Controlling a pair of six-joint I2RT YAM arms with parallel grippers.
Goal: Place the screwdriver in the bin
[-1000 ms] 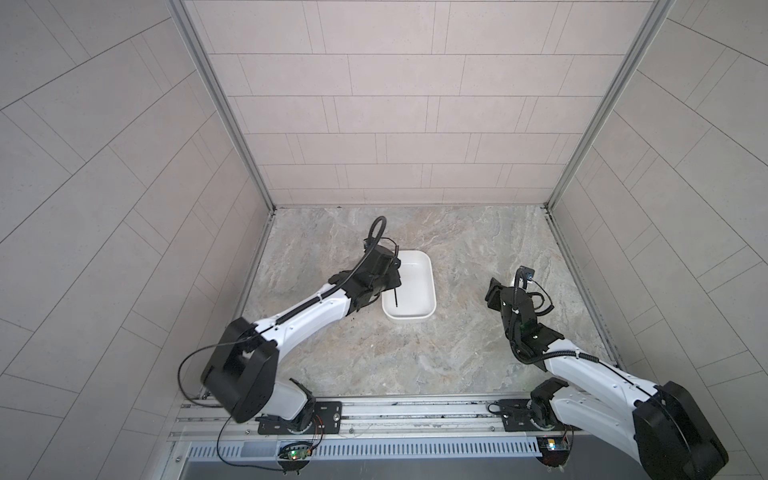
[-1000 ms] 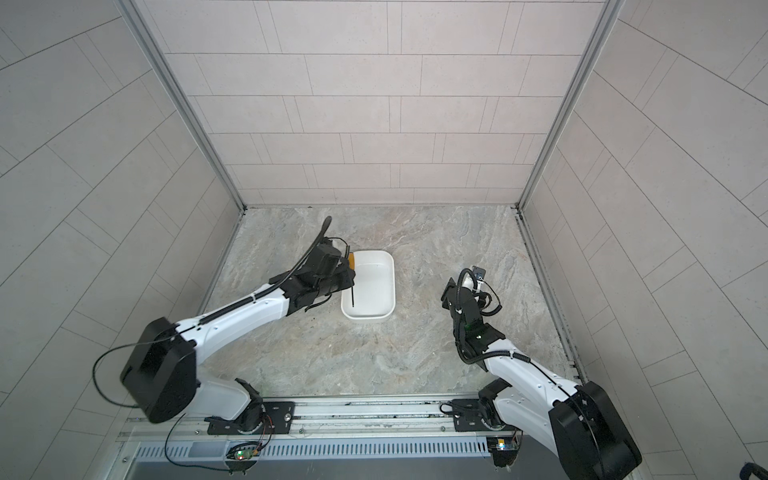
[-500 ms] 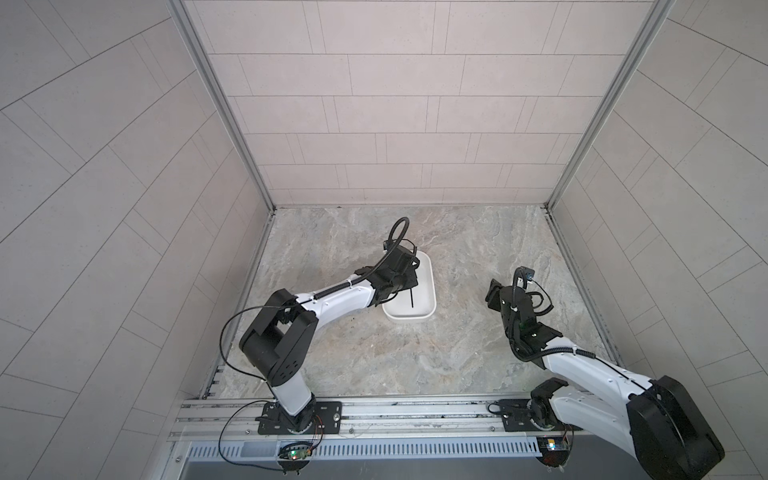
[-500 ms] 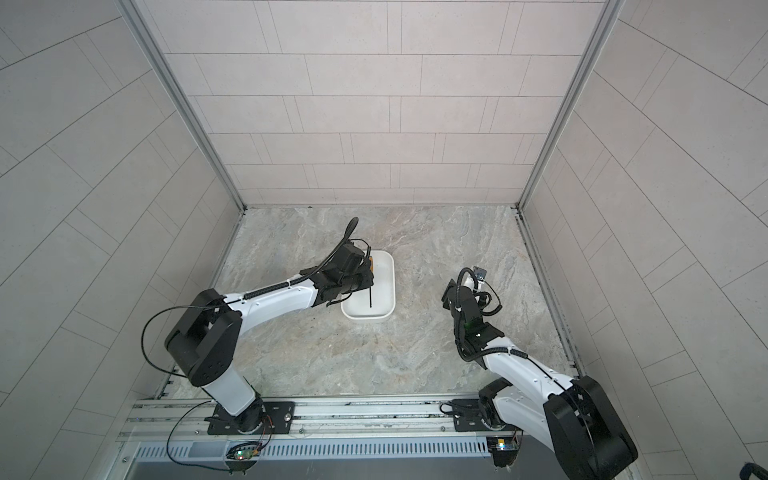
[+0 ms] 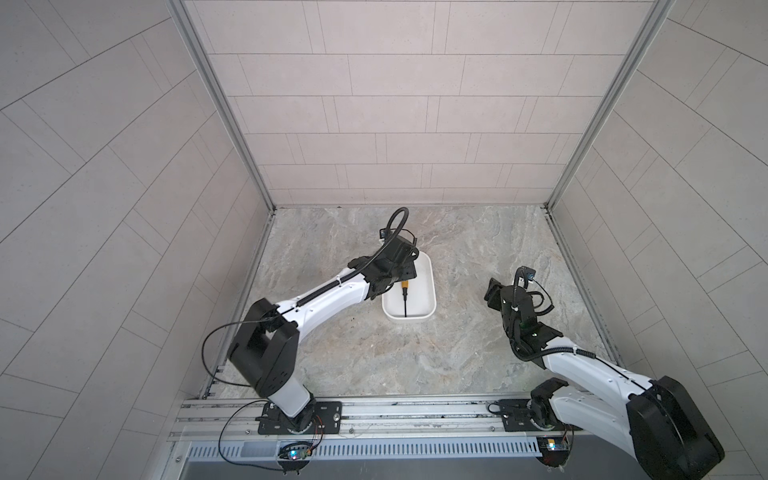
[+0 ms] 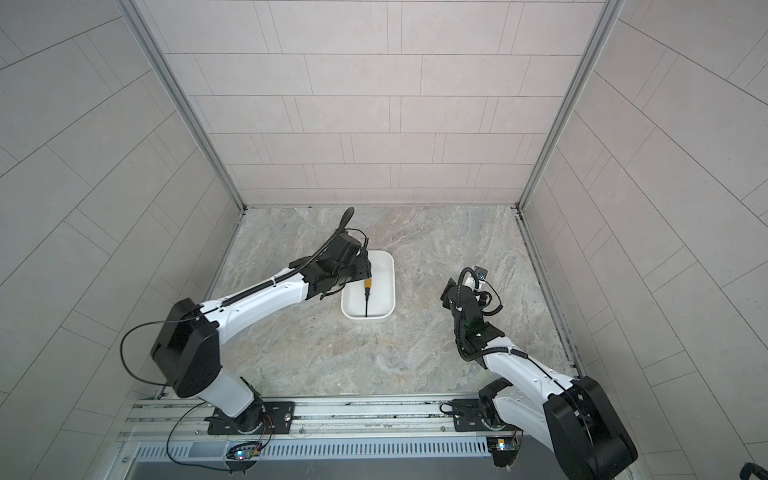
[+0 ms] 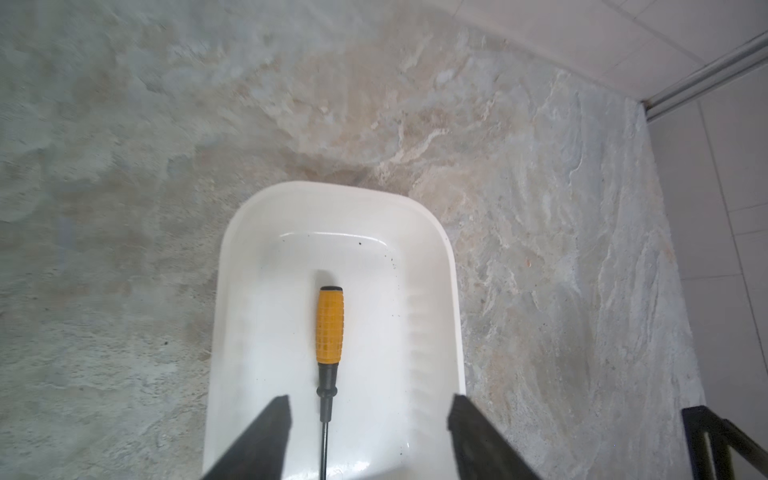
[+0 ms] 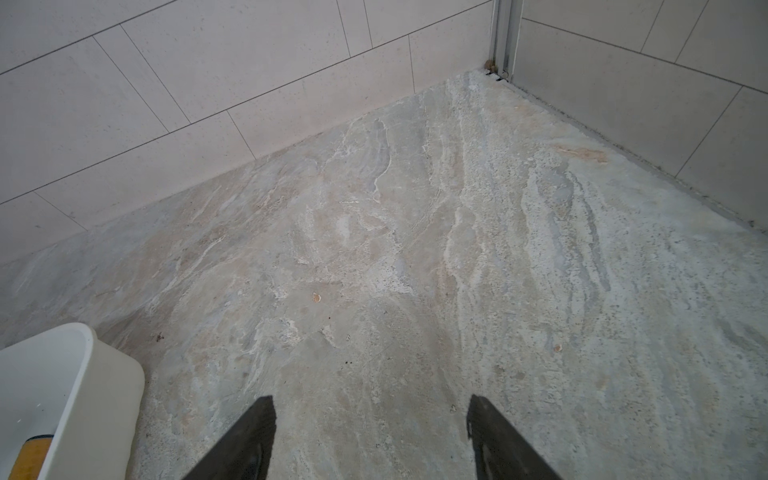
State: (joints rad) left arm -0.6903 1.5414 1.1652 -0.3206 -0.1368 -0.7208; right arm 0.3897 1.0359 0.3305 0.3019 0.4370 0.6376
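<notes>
The screwdriver (image 7: 329, 324), with its yellow-orange handle and thin black shaft, lies lengthwise on the floor of the white bin (image 7: 451, 291). Both top views show it there (image 5: 404, 286) (image 6: 367, 284), inside the bin (image 5: 432, 291) (image 6: 390, 286). My left gripper (image 7: 370, 407) hangs open just over the bin; the shaft runs between its fingers (image 7: 270, 428) without touching them. My right gripper (image 8: 371, 409) is open over bare floor, right of the bin (image 8: 83, 374), holding nothing. A sliver of the screwdriver's handle (image 8: 31, 457) shows in the right wrist view.
A marbled stone floor (image 5: 457, 353) is enclosed by tiled walls on three sides, with metal corner posts (image 5: 224, 108). The mounting rail (image 5: 395, 411) runs along the front edge. The right arm (image 5: 519, 316) stands over the floor's right part.
The left gripper has moved over the bin and opened, letting the screwdriver go into the bin. The right arm has stayed where it was.
</notes>
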